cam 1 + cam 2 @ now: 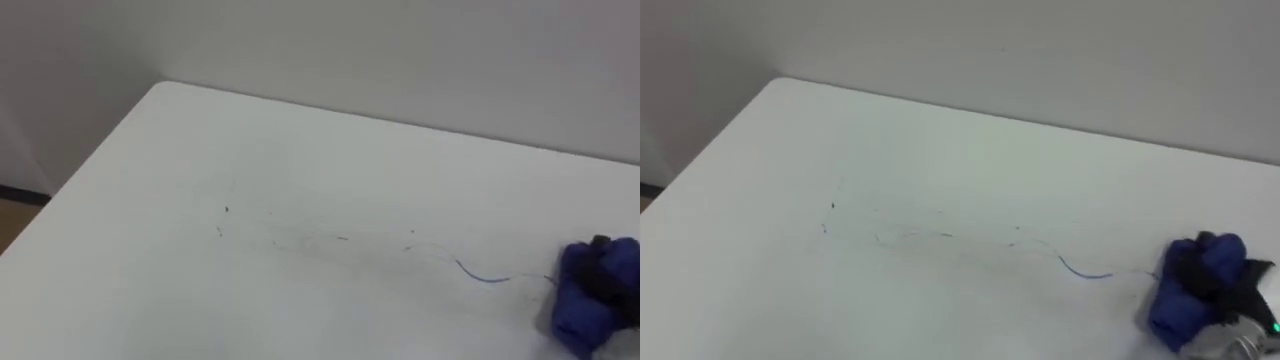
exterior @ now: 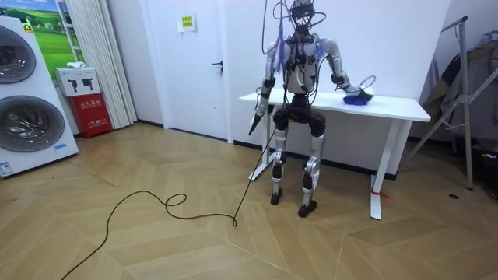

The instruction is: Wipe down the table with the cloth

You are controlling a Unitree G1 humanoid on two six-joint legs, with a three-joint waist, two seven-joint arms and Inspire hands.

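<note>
Left eye view: a white tabletop (image 1: 300, 150) runs from the near edge to a pale wall (image 1: 400, 50) on the far side, with its far left corner in sight. Faint dark pen marks (image 1: 300, 240) are scattered across the middle. To their right a short curved blue line (image 1: 482, 275) lies on the surface. At the near right a crumpled blue cloth (image 1: 585, 305) rests on the tabletop just right of that line. The dark fingers of the right robot hand (image 1: 606, 275) are curled into the cloth and clamp it.

Room view: the robot stands upright on the wooden floor (image 2: 156, 233) at the near side of the tabletop (image 2: 389, 105), facing it and the wall behind. Its right arm reaches out toward the room view's right, and the right robot hand (image 2: 352, 90) sits on the blue cloth (image 2: 359, 99) on the surface. The left robot hand (image 2: 255, 123) hangs beside the hip below the tabletop's edge; whether its fingers are apart or together cannot be told. A white door (image 2: 194, 70) is in the far wall, left of the robot. Two stacked washing machines (image 2: 27, 93) stand at the far left with a red cabinet (image 2: 93, 115) beside them.

Right eye view: the blue cloth (image 1: 1180, 305) again lies at the near right of the tabletop (image 1: 940, 140), gripped by the right robot hand (image 1: 1228, 285), with the blue line (image 1: 1085, 270) just to its left.
</note>
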